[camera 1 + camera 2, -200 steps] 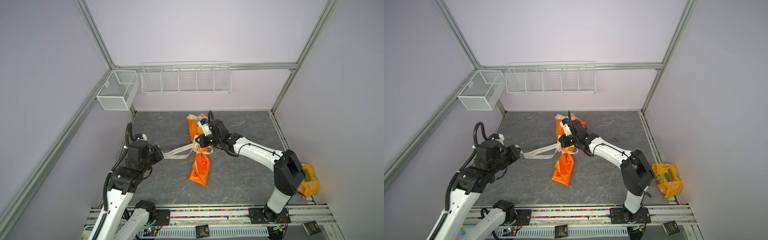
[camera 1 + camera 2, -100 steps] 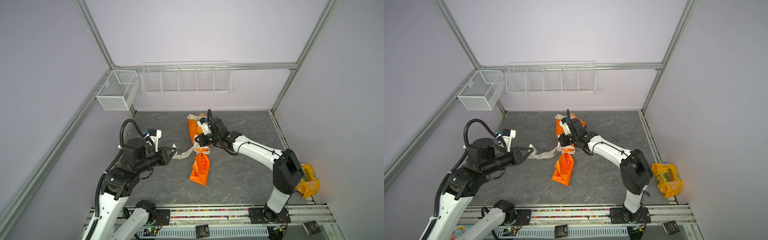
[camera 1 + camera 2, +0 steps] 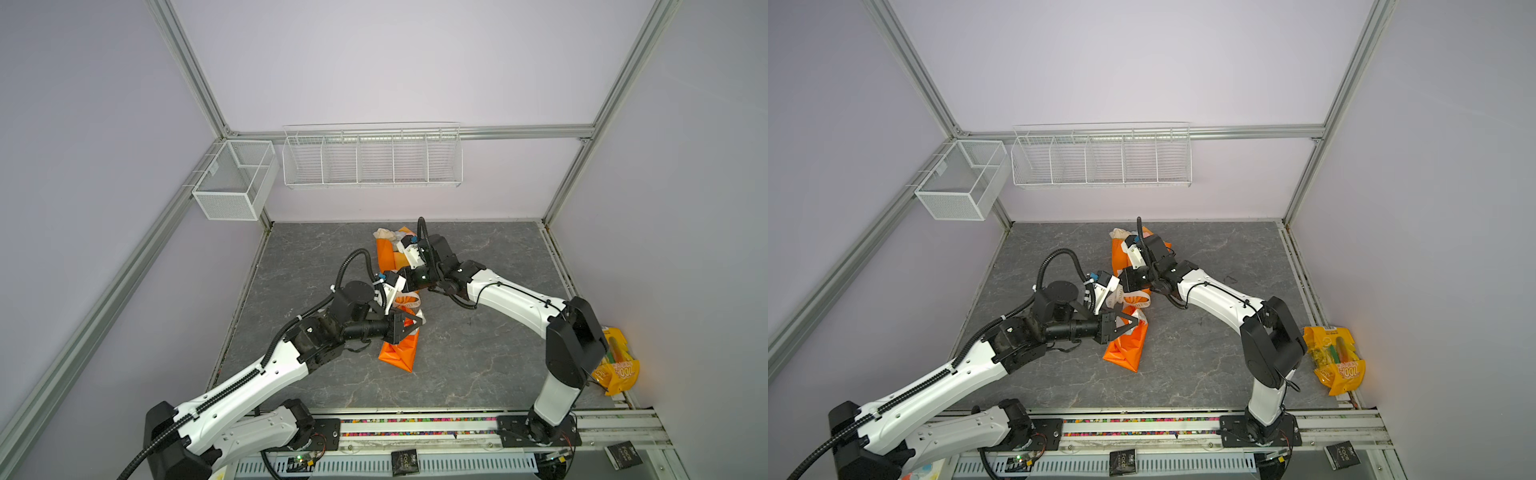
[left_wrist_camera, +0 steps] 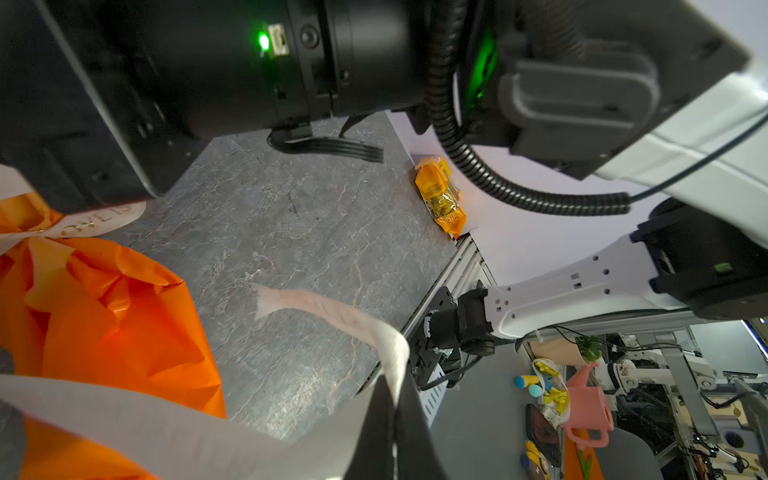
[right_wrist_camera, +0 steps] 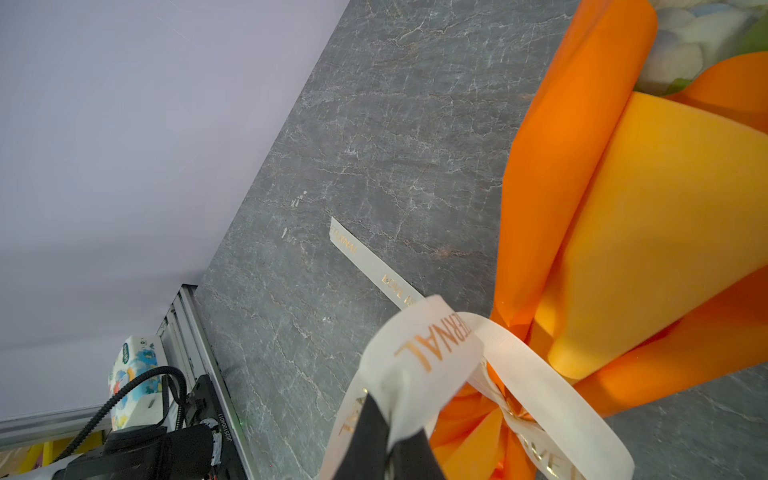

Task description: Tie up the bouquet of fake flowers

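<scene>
The bouquet of fake flowers lies on the grey table, rolled in an orange wrapping sheet, with its pale blooms at the far end. A cream lettered ribbon is looped round the wrap's narrow middle. My left gripper is shut on one ribbon end, held above the wrap's lower half. My right gripper is shut on a ribbon loop beside the waist. In both top views its fingertips are hidden behind the left wrist camera.
A yellow snack bag lies at the table's right edge. Two white wire baskets hang on the back wall and left corner. A loose ribbon tail lies flat on the table. Both grippers are close together at the bouquet.
My left arm has swung in from the left side of the table to the bouquet, carrying its ribbon end over the orange wrap. The right gripper has stayed at the waist.
</scene>
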